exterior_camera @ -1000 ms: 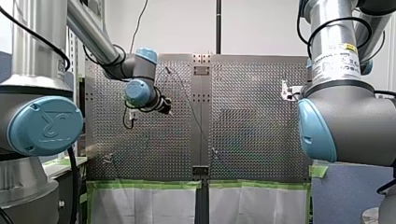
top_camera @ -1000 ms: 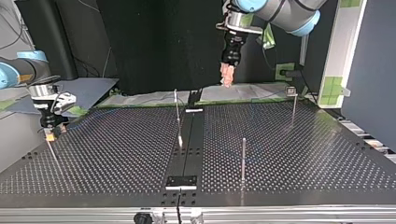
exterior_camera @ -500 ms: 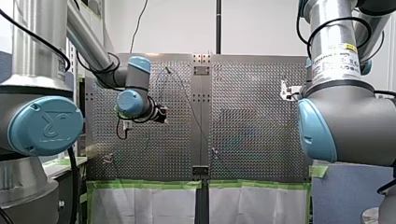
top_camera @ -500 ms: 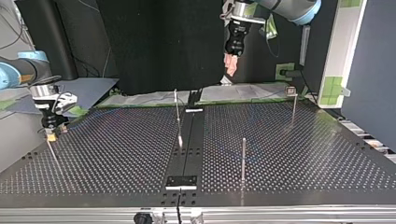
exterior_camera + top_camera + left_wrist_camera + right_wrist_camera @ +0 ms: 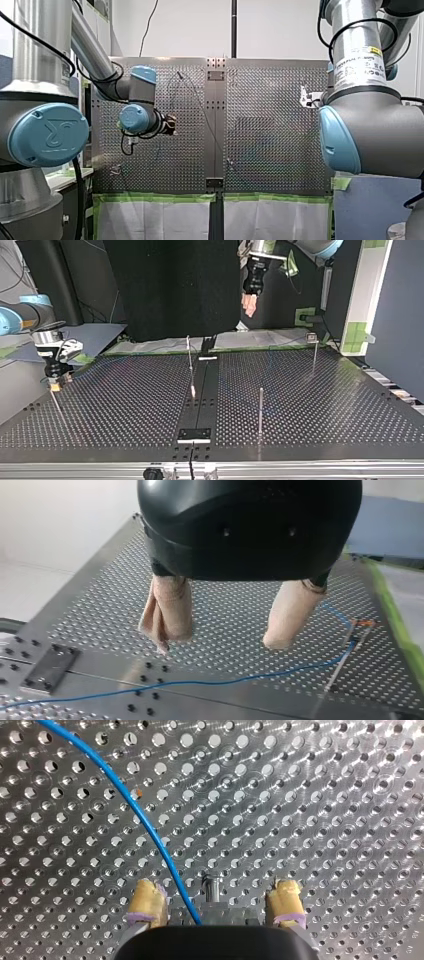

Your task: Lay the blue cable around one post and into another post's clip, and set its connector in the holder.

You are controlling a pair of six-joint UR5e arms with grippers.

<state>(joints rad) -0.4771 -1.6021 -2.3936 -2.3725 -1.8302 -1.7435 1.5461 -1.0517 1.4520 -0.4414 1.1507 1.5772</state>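
The blue cable (image 5: 210,682) lies on the perforated table under my left gripper (image 5: 220,642) and runs to a thin post (image 5: 340,662) with an orange piece (image 5: 366,623) at its far side. That black gripper hangs high over the table, its beige pads open with nothing between them; the top view has it (image 5: 249,304) raised at the back. My right gripper (image 5: 216,892) stands open low over the table, yellow pads either side of a small metal post (image 5: 210,887). The cable (image 5: 145,822) passes between the pads, unclamped. It (image 5: 52,382) sits at the top view's left.
Thin upright posts stand on the table in the top view: one near the middle (image 5: 190,365), one nearer the front (image 5: 260,410), one with a clip head at the back right (image 5: 313,347). A dark plate (image 5: 195,434) sits on the centre strip near the front edge.
My left gripper has risen away from the table in the top view and drawn back toward the front view's left. My right arm has not moved.
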